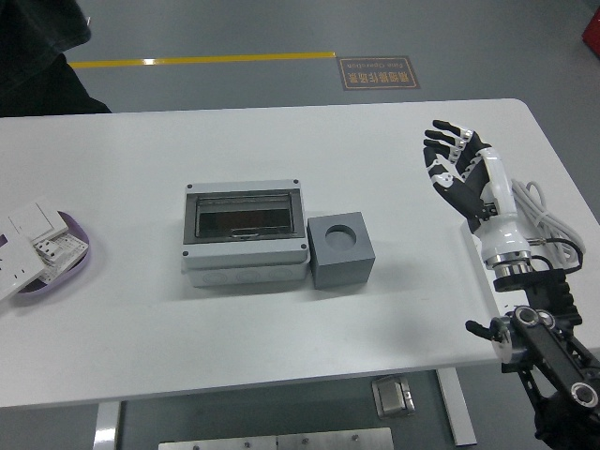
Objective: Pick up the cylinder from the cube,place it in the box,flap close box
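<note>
Right hand [461,169] raised at right of frame, fingers spread apart, holding nothing. Box [245,234] at center of tabletop [281,337], flap closed; cube [341,249] touching its right side.

White table [281,328] with rounded far corner, grey floor [234,28] beyond it, yellow line [202,60] across the floor, brown floor sign [379,71] beside the line, metal plate [272,441] under the near edge, even light
</note>
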Available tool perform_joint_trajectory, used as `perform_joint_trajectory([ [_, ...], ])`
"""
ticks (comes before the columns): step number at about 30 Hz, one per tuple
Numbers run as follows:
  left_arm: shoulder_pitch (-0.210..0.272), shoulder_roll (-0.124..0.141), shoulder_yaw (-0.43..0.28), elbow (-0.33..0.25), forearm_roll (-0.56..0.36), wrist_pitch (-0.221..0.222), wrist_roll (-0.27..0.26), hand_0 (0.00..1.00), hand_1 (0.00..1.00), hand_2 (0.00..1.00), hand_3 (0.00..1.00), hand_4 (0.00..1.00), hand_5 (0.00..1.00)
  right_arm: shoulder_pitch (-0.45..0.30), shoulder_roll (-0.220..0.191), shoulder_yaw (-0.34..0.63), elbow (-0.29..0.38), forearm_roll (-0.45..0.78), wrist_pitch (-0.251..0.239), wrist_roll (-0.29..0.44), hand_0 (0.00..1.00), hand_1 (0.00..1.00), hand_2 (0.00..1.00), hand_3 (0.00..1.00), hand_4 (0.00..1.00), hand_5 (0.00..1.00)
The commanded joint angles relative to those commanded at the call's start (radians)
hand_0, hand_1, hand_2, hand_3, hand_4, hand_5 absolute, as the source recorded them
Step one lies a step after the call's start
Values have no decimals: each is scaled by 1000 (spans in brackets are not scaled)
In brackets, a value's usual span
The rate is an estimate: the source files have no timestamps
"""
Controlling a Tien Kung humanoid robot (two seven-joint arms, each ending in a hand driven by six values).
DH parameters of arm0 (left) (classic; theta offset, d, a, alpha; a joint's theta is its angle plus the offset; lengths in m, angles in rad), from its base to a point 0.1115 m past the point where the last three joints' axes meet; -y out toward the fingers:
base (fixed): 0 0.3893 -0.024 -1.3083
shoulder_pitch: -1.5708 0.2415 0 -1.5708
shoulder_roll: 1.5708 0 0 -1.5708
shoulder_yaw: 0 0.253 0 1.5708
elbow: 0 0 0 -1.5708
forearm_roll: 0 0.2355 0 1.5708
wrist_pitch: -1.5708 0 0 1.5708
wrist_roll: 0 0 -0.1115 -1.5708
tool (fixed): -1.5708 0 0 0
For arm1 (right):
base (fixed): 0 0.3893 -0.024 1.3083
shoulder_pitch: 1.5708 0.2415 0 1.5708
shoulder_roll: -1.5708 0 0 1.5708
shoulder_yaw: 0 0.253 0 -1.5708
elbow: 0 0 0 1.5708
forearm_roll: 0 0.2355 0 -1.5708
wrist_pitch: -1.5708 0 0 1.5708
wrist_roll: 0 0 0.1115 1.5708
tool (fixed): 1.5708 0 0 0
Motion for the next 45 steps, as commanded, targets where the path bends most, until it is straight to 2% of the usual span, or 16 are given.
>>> perform_joint_trajectory([
  [3,-1,5,0,0,3,-2,-1,599,580,557,599,667,272,-5,7,70,-21,43,-2,18,757,668,663,701,643,198],
  [7,4,11,0,0,2,-3,-2,599,580,557,599,667,272,-11,14,128,-33,39,2,14,757,668,663,701,643,198],
  [8,6,12,1,0,1,-3,-2,599,581,557,599,667,272,-11,15,132,-35,36,4,12,774,688,713,746,755,192],
  [13,19,12,5,0,-14,-1,-4,599,581,557,599,667,272,-11,15,145,-44,21,14,2,774,688,713,746,755,192],
  [14,21,10,6,0,-17,0,-4,599,581,557,599,667,272,-11,14,146,-44,17,16,0,806,718,706,727,827,185],
  [25,26,4,-1,0,-17,0,-4,599,581,557,599,666,271,-11,8,140,-34,-17,27,-27,808,721,708,716,827,178],
  [26,27,5,-1,0,-17,0,-4,599,581,557,600,666,270,-11,7,138,-35,-16,28,-29,824,737,721,726,802,114],
  [37,24,5,-8,0,-11,0,-3,599,581,557,600,665,269,-17,6,131,-41,1,29,-29,818,748,728,731,786,92],
  [38,23,5,-8,0,-9,0,-3,599,580,557,600,665,268,-16,5,131,-40,0,29,-29,816,748,725,730,781,66],
  [45,19,3,-9,0,2,-5,-9,599,580,557,600,665,268,-21,5,129,-21,-15,26,-29,816,750,726,736,769,58],
])
